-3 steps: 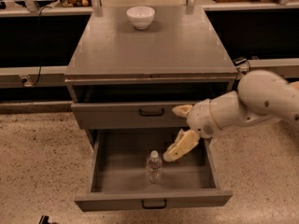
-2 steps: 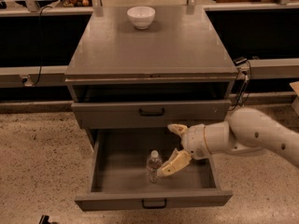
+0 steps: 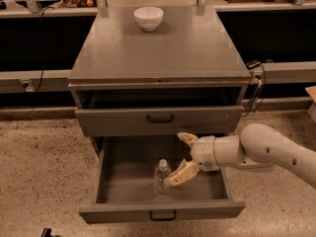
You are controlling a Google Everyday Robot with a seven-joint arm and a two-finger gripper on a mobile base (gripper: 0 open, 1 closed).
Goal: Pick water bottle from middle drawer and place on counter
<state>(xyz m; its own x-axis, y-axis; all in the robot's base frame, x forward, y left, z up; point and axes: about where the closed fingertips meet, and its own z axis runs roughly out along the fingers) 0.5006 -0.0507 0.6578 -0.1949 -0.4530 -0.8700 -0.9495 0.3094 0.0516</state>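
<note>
The water bottle [image 3: 161, 176] stands upright on the floor of the pulled-out middle drawer [image 3: 123, 179], near its middle front. My gripper [image 3: 180, 157] reaches in from the right, inside the drawer just right of the bottle. It is open, with beige fingers spread wide. The near fingertip [image 3: 174, 180] lies right beside the bottle and the far one sits back near the closed drawer front. The grey counter [image 3: 163, 53] is the cabinet top above.
A white bowl [image 3: 148, 18] sits at the back of the counter. A closed drawer front with a black handle [image 3: 160, 118] is above the open drawer. A pale bench with metal posts [image 3: 44, 9] runs behind. Speckled floor surrounds the cabinet.
My gripper has moved down and left into the drawer, from above the drawer's right side to right beside the bottle. The bottle has not moved.
</note>
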